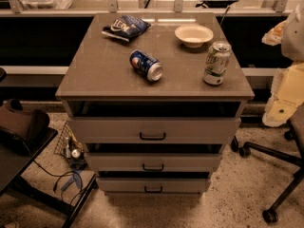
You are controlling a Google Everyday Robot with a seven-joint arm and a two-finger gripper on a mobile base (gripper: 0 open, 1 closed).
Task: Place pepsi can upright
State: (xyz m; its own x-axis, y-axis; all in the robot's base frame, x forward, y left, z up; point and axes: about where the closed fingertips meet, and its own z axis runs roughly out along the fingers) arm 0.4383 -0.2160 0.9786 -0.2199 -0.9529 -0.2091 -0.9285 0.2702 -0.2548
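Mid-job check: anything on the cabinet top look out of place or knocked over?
Yes: the pepsi can lies on its side near the middle of the cabinet top, silver end toward the front right. The green can stands upright; the bowl and chip bag look normal. No spill shows. The gripper is in view at the right edge.

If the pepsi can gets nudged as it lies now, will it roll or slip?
The pepsi can lies on its side on the smooth cabinet top, so a nudge would probably roll it. Its rounded metal wall may slip in a loose grip. The hand is in view at the right edge.
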